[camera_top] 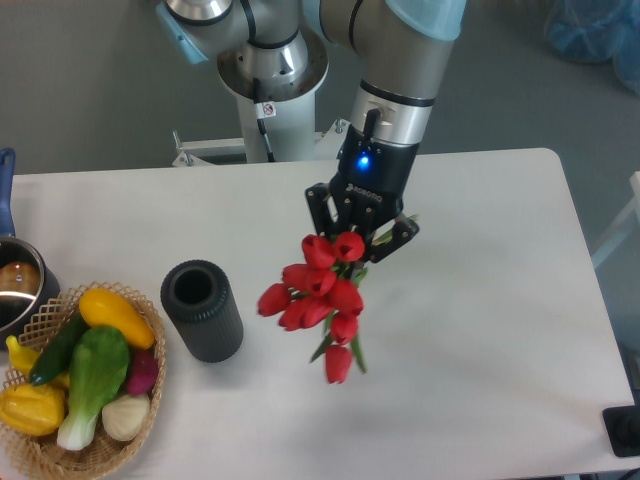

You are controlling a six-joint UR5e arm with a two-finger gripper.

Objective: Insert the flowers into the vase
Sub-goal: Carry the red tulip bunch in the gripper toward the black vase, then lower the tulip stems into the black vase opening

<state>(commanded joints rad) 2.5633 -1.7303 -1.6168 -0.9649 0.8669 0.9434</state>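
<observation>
Holding the flowers [318,295] by their stems, the pincer [358,228] is closed around the bunch and carrying it in the air above the surface [500,330]. The red buds are pointing up toward the camera, with the stems running down behind the fingers; the stem ends are hidden by the arm. This heads-up attitude is suiting the task, since the stems, not the buds, need to enter the mouth; in my judgement the bunch is requiring a move to the left before lowering.

The vase [202,310] is standing upright on the surface, left of the flowers and apart from them, its round mouth open and unobstructed. Its upright stance is giving a clear entry from above.

A wicker basket [45,310] of vegetables is sitting just left of the vase, and a metal pot [18,285] is showing at the left edge. Both are lying clear of the line between the bunch and the vase.

Insertion is not yet done.
</observation>
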